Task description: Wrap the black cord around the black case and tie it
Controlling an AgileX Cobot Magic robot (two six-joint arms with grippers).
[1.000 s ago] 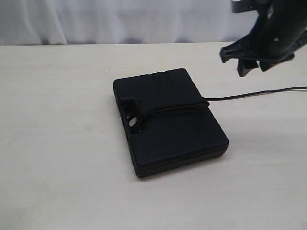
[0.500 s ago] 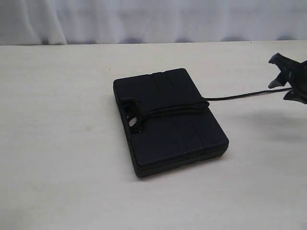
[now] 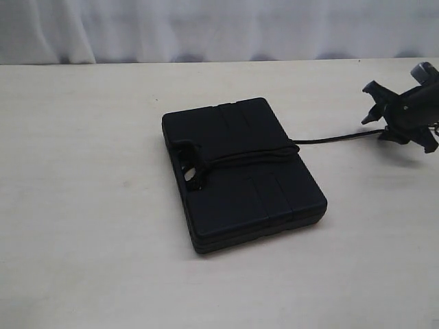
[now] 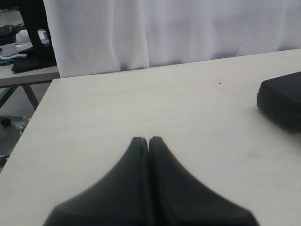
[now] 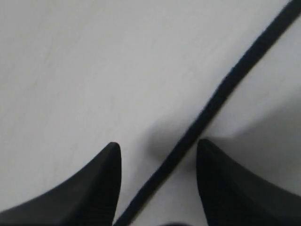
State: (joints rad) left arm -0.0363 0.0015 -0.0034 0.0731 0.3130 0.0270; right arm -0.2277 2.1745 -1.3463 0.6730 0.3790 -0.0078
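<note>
The black case lies flat in the middle of the table, its handle cutout toward the left. The black cord crosses the lid from the handle to the right edge, then runs over the table toward the right. My right gripper is low at the far right, open, with the black cord lying between its jaws and untouched by them. My left gripper is shut on nothing above bare table, with a corner of the case off to one side. It is out of the exterior view.
The pale table top spreads wide around the case. A white curtain hangs behind the far edge. Past the table's edge in the left wrist view stands another table with clutter.
The right gripper has dropped from high above the table's back right down to the cord at the far right. Case and wrapped cord have not moved.
</note>
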